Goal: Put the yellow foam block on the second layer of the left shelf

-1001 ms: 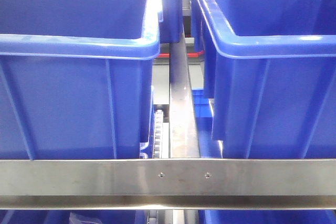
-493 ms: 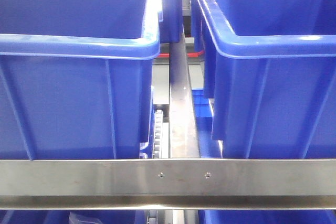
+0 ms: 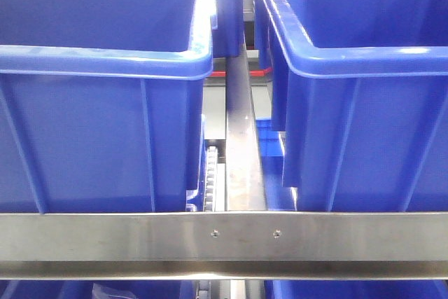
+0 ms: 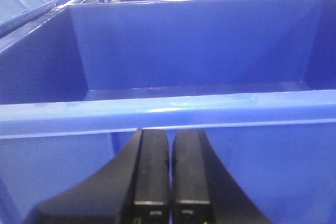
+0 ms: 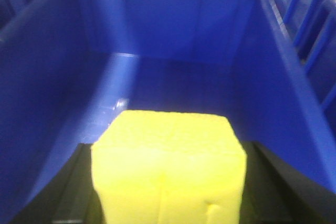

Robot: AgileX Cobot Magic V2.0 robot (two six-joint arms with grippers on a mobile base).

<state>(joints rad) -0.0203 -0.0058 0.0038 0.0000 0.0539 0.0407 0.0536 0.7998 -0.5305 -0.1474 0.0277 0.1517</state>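
R arm over blue bin [image 5: 173, 35], jaws round yellow foam block [image 5: 168, 166].

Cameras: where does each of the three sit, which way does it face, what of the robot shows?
Front-facing: level with a steel shelf rail, looking between two blue bins; no robot parts.
Left wrist: behind the left gripper, jaws together, facing a bin wall.
Right wrist: behind the right gripper, looking down into a bin, yellow foam block held.
Shared: blue bins.

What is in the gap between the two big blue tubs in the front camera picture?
In the front view, a steel rail runs back through the gap between the left tub and the right tub. A strip of small rollers sits beside it.
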